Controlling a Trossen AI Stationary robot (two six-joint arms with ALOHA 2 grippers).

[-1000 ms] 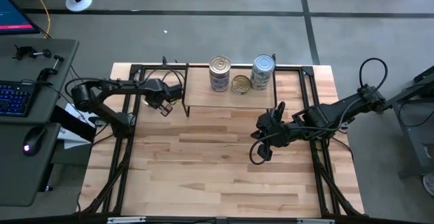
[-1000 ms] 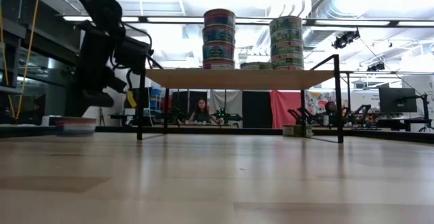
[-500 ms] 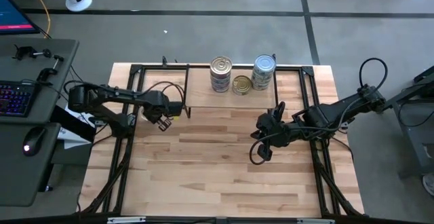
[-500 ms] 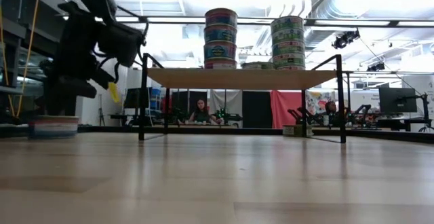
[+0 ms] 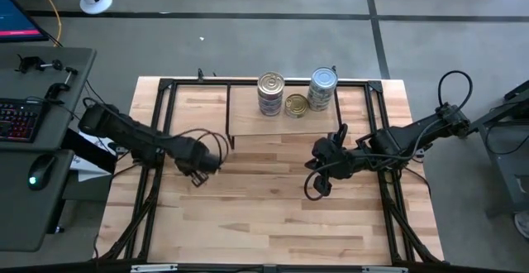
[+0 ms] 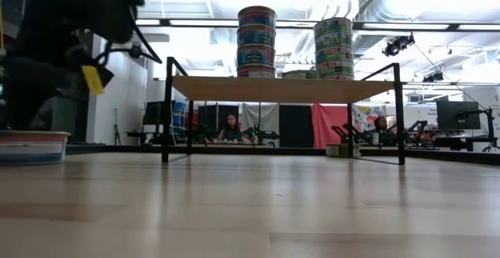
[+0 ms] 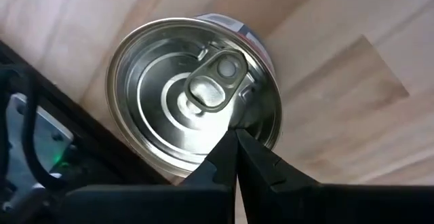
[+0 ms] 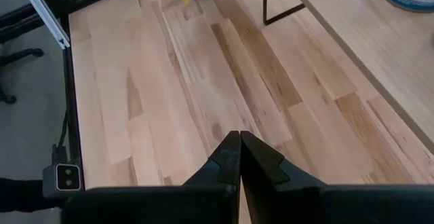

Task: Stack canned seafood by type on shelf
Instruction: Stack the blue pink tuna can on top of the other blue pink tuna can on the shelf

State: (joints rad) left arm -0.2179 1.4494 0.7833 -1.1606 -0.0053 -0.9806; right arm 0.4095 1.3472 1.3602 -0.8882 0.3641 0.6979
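Observation:
A silver pull-tab tin (image 7: 193, 91) stands on its base on the table near the left edge, also in the low view (image 6: 27, 145). My left gripper (image 7: 237, 139), shut, is over it and hides it in the high view (image 5: 198, 167). On the shelf (image 5: 248, 114) stand two tall stacks of tins (image 5: 270, 91) (image 5: 322, 87), with a low gold-topped one (image 5: 295, 105) between them. My right gripper (image 8: 239, 142), shut, hovers over bare table in front of the shelf (image 5: 318, 161). My left gripper comes from above with its fingers shut. Its fingertips (image 7: 234, 132) lie against the tin's top just inside the rim (image 7: 254, 112), beside the pull tab. The tin stays upright with its base on the table.
Black frame rails (image 5: 153, 182) run along the table's left and right sides. The shelf's thin black front legs (image 6: 166, 109) stand near both grippers. A desk with keyboard (image 5: 21, 116) sits left of the table. Bare wood (image 5: 264, 215) lies toward the near edge.
My left gripper has moved from beside the shelf's left leg toward the near edge, staying shut. The tin under it has slid along the table with it, toward the near left. The shelf with its stacks has shifted slightly toward the right.

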